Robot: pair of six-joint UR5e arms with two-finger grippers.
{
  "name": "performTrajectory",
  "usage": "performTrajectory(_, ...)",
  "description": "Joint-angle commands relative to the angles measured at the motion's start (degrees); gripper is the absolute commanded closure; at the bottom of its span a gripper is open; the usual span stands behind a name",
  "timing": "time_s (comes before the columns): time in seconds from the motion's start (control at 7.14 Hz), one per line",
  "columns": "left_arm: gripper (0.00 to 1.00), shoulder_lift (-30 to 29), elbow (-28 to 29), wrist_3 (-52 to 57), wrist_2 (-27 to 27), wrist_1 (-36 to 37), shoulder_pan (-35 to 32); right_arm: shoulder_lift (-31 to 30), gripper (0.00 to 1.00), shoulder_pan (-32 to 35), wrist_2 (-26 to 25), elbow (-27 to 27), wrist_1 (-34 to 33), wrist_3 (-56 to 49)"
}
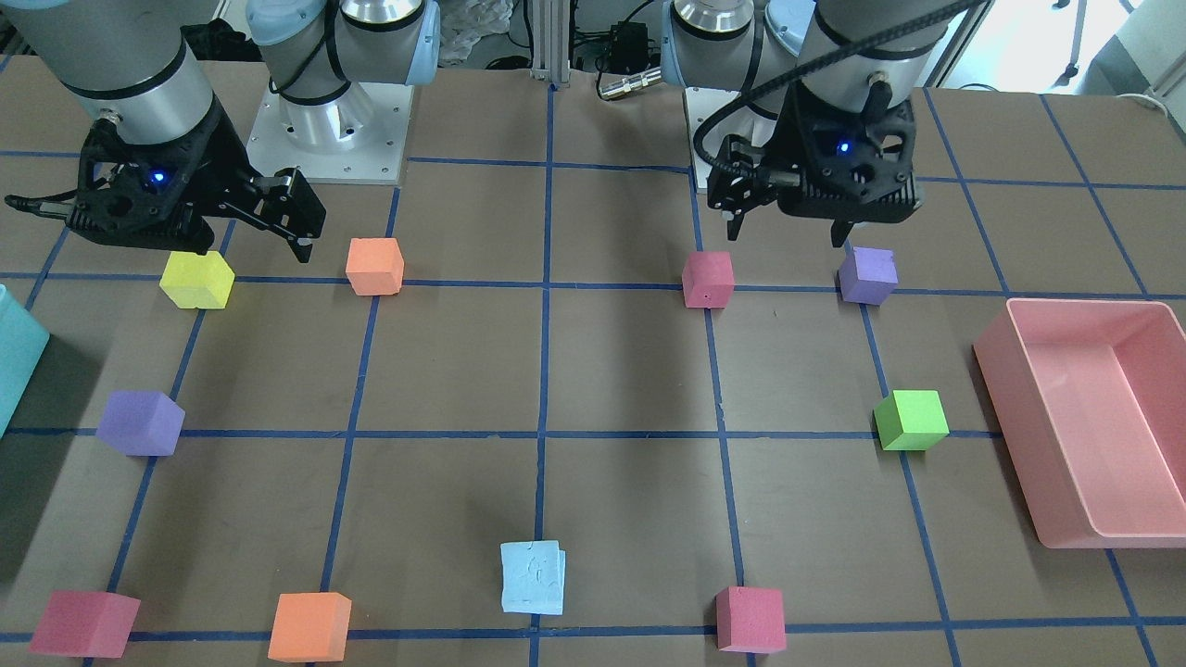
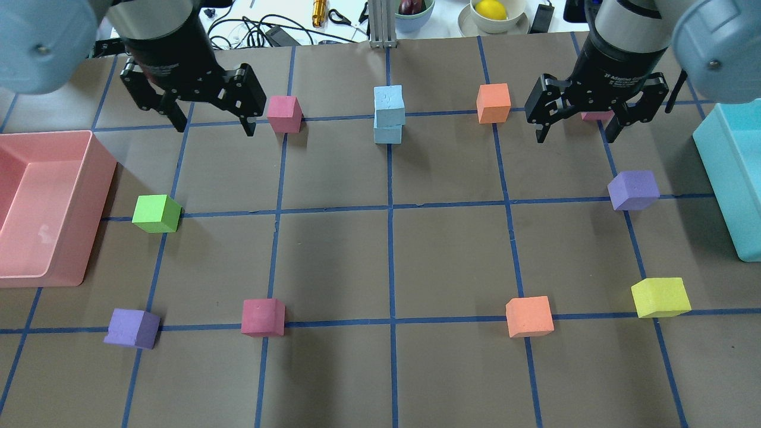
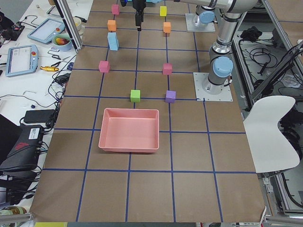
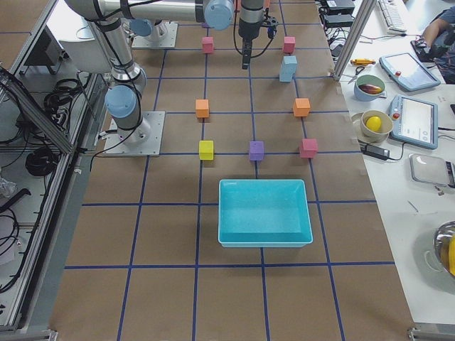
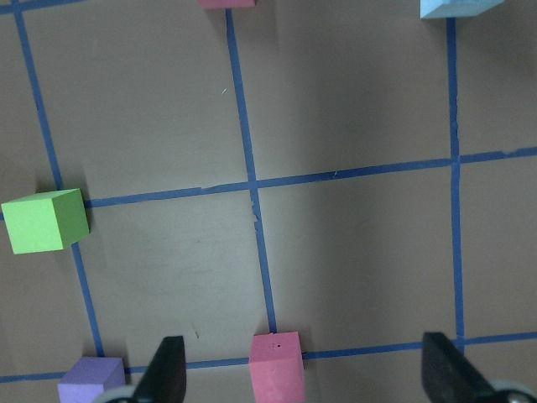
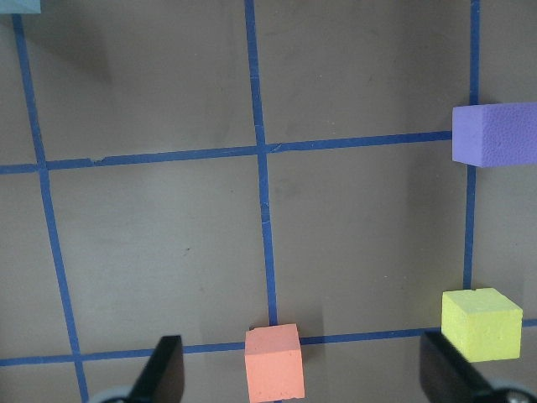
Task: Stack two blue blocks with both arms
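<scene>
The two blue blocks (image 2: 389,116) stand stacked one on the other at the far middle of the table, the top one slightly askew. The stack also shows in the front view (image 1: 533,576). My left gripper (image 2: 214,128) hangs open and empty above the table, left of the stack and beside a red cube (image 2: 284,113). My right gripper (image 2: 575,137) hangs open and empty to the right of the stack, near an orange cube (image 2: 493,103). Neither gripper touches the stack. The left wrist view shows only a corner of the blue stack (image 5: 457,7).
A pink bin (image 2: 98,178) lies at the left edge and a teal bin (image 2: 722,178) at the right edge. Green (image 2: 156,213), purple (image 2: 634,189), yellow (image 2: 660,296), orange (image 2: 528,316), red (image 2: 263,317) and purple (image 2: 132,327) cubes lie scattered around.
</scene>
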Motion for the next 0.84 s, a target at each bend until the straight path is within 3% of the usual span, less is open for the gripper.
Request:
performTrajectory(0.0, 0.0, 5.26, -10.7, 1.09, -0.4, 13.13, 1.55, 0.0, 0.0, 0.03, 0.0, 0.0, 0.0, -0.09)
performTrajectory(0.7, 0.0, 5.72, -8.64, 1.53, -2.95, 14.17, 4.54, 0.0, 0.0, -0.06, 0.0, 0.0, 0.0, -0.44)
